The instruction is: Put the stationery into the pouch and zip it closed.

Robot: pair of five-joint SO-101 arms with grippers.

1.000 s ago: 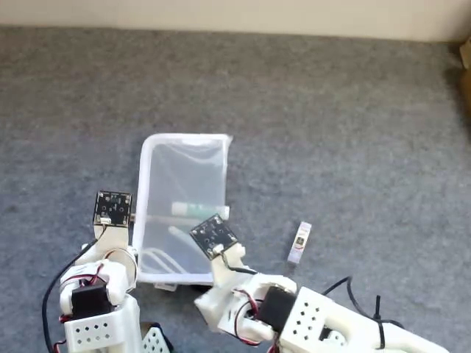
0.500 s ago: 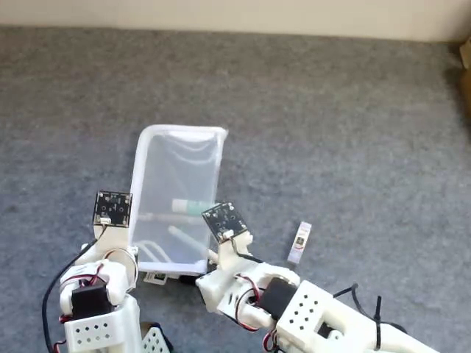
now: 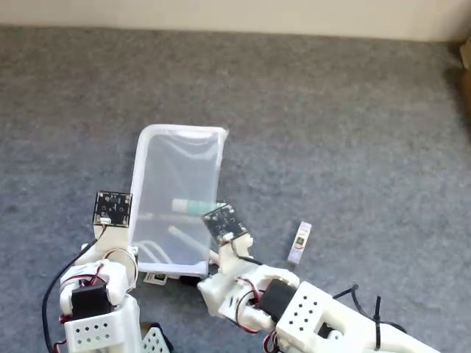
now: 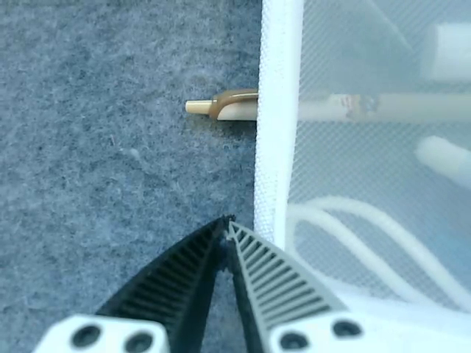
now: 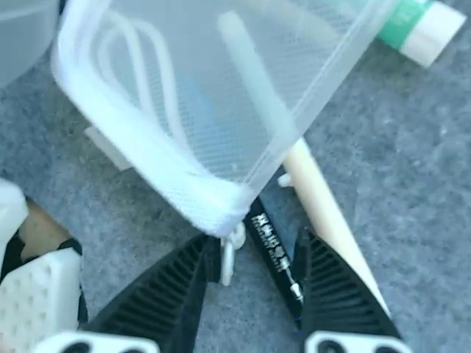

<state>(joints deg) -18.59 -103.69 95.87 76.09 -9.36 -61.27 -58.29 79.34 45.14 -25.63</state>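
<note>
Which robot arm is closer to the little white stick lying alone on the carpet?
Right. The right arm is just beside the little white stick, not touching it. The left arm is across the pouch from it.

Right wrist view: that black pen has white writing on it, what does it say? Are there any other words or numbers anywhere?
Black pen: white print along its side, too blurred to read.
Small white block in the high view: a dark label, too small to read.
Beige pen: faint marks on the barrel, unreadable.
Pouch: no text on it.
</note>
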